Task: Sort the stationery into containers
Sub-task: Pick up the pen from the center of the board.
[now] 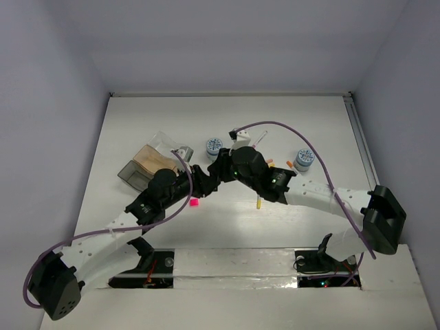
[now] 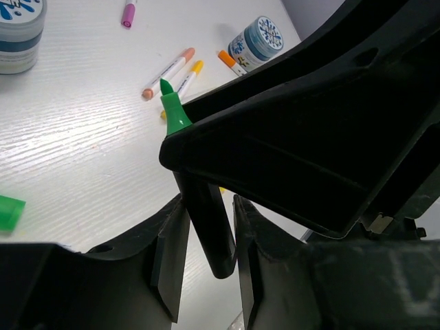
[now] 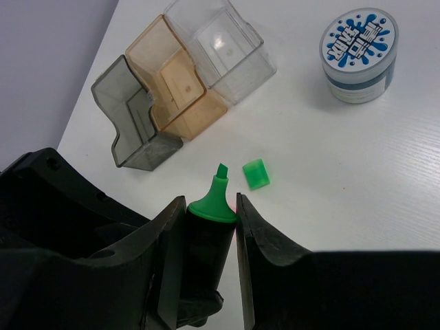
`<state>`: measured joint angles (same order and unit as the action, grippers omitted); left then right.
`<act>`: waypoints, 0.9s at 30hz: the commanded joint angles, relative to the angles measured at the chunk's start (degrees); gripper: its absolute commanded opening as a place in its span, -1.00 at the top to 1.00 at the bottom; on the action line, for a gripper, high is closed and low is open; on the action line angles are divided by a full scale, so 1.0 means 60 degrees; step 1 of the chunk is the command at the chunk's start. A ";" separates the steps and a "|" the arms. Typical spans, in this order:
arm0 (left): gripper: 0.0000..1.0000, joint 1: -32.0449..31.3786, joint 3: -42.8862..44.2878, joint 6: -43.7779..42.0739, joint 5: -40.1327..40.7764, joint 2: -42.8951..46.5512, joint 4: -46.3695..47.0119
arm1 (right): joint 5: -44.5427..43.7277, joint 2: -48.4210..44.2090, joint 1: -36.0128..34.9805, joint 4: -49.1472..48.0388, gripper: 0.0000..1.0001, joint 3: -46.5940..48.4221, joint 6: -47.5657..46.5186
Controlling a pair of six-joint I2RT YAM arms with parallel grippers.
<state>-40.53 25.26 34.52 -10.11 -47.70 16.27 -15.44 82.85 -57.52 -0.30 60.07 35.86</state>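
Note:
A black marker (image 3: pixel 205 244) with a bare green tip (image 2: pixel 173 113) hangs above the table, and my right gripper (image 3: pixel 209 202) is shut on it just below the tip. My left gripper (image 2: pixel 210 206) is still part open around the marker's black tail end (image 2: pixel 210 230), not yet closed on it. Both grippers meet over the table's middle, the left (image 1: pixel 199 181) and the right (image 1: pixel 221 169). Its green cap (image 3: pixel 256 173) lies loose on the table. The containers (image 1: pixel 148 165) stand to the left: clear (image 3: pixel 220 48), tan (image 3: pixel 172 82) and smoky grey (image 3: pixel 130 117).
Blue-white discs (image 1: pixel 214 146) (image 1: pixel 304 159) stand on the table. A pink cube (image 1: pixel 194 202) lies near the left arm. Thin white pens with peach (image 2: pixel 168 72), yellow (image 2: pixel 190 74) and orange (image 2: pixel 227 60) tips lie by a disc (image 2: pixel 260 40). A pink-capped item (image 2: pixel 128 12) lies farther back.

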 commanded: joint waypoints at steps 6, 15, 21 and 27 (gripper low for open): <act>0.36 -0.0158 0.0508 0.0003 -0.0381 -0.0004 0.0320 | -0.0253 -0.0038 -0.0097 -0.0844 0.93 0.0300 0.0103; 0.53 -0.0158 0.0464 0.0003 -0.0321 0.0026 0.0305 | -0.0355 -0.0200 -0.0097 -0.1005 0.93 0.0110 0.0132; 0.98 -0.0158 0.0508 -0.0070 -0.0337 -0.0077 0.0320 | -0.0312 -0.0302 -0.0097 -0.1093 0.93 0.0022 0.0118; 1.00 -0.0158 0.0727 -0.0493 -0.0132 0.0318 -0.0162 | -0.0356 -0.0638 -0.0097 -0.1079 0.59 -0.0197 0.0074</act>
<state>-40.82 25.87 34.09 -9.58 -48.03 14.33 -16.16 82.02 -57.52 -2.15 59.46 36.03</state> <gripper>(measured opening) 0.173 0.366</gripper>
